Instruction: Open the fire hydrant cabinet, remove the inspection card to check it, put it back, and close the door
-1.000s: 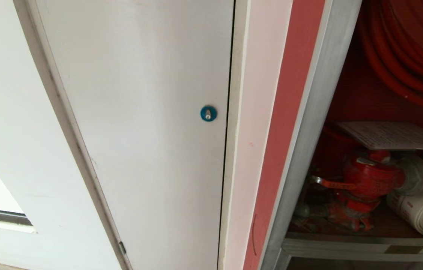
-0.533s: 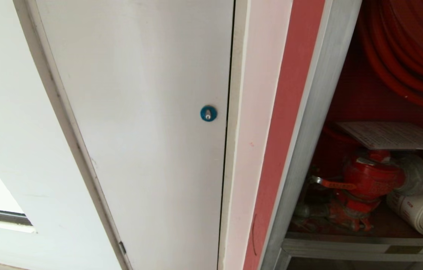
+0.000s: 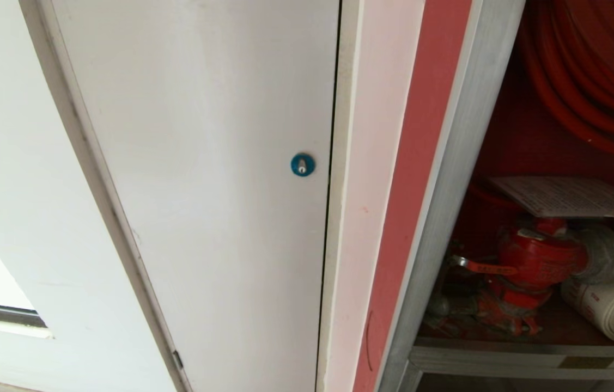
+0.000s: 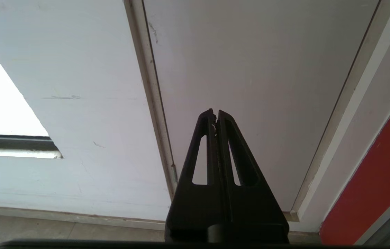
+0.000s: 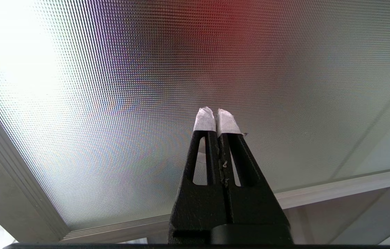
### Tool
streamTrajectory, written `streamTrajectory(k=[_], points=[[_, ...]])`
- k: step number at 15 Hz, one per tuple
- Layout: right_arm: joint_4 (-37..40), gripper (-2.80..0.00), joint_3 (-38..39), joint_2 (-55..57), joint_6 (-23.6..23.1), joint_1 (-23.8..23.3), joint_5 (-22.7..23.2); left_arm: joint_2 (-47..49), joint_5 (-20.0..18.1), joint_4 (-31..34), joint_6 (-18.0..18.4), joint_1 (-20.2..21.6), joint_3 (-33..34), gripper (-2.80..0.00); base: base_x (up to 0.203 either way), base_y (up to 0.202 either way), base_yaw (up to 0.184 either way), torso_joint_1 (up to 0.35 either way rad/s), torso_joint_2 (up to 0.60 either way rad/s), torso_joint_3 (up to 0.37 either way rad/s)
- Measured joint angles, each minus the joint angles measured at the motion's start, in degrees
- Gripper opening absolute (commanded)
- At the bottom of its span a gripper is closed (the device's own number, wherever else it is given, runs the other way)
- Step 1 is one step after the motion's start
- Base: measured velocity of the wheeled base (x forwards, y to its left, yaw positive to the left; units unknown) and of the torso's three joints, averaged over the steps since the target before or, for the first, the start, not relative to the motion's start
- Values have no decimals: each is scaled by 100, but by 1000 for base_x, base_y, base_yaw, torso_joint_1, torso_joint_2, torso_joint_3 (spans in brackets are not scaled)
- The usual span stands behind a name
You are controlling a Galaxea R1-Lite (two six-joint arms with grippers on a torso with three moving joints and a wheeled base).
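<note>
While cabinet (image 3: 451, 179) stands open | card (image 3: 568, 197) flat, printed | hose (image 3: 590, 81) coiled

The fire hydrant cabinet (image 3: 448, 179) runs off the frame's right edge, cropping its hose coil (image 3: 595, 81); card print (image 3: 573, 197) illegible.

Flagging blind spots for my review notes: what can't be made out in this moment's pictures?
- Card: its print is too small to read in the head view.
- Cabinet: its right part and top are cut off by the head view's edges.
- Behind the door: the right wrist view shows only blurred red through patterned glass.
- Left gripper and right gripper: both outside the head view, seen only by their own cameras.
</note>
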Motion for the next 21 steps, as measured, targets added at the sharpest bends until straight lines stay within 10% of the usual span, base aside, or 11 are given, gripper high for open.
streamTrajectory(k=[21], points=[[-2,-280,0,0,-5,1,0,4,2,0,-9,-1,0,-280,-165,0,1,3,2,1]])
